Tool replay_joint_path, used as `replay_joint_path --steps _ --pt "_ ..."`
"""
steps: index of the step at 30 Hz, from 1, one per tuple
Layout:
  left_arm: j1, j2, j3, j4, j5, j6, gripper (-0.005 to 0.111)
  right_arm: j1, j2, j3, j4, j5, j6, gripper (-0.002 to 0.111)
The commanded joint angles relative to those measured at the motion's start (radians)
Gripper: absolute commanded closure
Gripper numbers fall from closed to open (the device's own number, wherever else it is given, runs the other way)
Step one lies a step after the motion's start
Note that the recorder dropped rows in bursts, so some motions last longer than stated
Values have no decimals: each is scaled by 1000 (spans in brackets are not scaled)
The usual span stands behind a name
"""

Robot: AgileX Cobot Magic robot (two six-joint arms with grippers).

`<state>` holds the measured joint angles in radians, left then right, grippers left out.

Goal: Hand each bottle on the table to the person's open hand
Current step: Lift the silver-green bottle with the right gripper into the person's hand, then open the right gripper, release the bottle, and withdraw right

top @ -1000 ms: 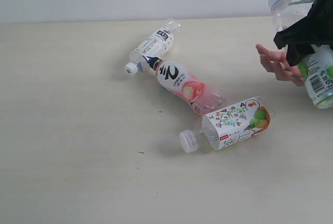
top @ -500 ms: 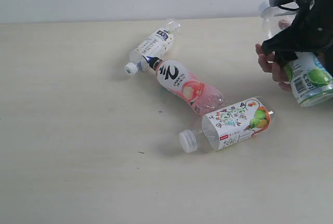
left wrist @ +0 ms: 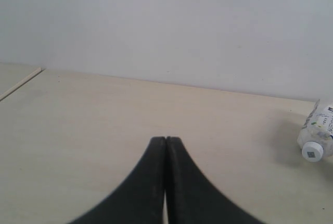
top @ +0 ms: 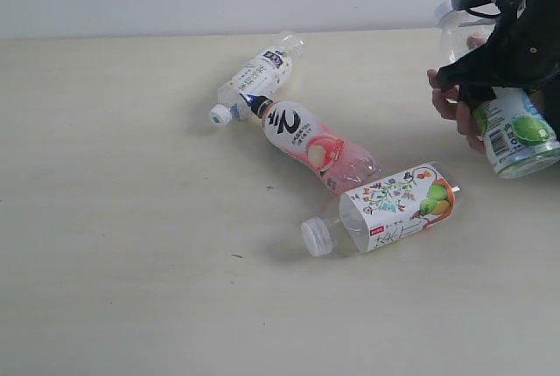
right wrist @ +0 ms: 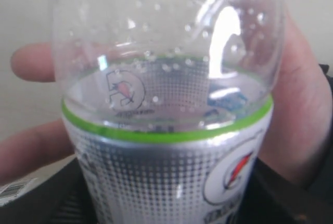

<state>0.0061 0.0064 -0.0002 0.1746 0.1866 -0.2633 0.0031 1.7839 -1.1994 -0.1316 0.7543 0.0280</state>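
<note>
Near the counter's (top: 131,262) far right corner the right tool (top: 499,70) grips the lime-label bottle (top: 518,131) right at the person's open hand (top: 453,105), and if it lets go before that hand closes, the bottle could drop.

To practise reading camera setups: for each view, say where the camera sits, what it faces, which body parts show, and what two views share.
Exterior view: off the robot, looking down across the table; right tool holds the lime-label bottle by the person's hand.
Left wrist view: on the left wrist, facing along the table; shut left tool shows.
Right wrist view: on the right wrist, close on that bottle and hand.
Shared: slim white-and-navy bottle, exterior and left wrist.
</note>
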Motion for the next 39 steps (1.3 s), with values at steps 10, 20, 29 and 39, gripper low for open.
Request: replay_joint_path --steps 10,20,29,39 --pt "-5 -6 0 -2 -6 1 107 -4 -1 -6 -1 -23 27 28" --pt "-5 -6 0 -2 -6 1 107 -4 -16 -6 -1 -28 27 28" --pt "-5 -6 0 -2 -6 1 107 -4 -198 -82 30 68 9 28" --pt "-5 -6 0 -2 -6 1 107 -4 -510 -63 219 219 -173 91"
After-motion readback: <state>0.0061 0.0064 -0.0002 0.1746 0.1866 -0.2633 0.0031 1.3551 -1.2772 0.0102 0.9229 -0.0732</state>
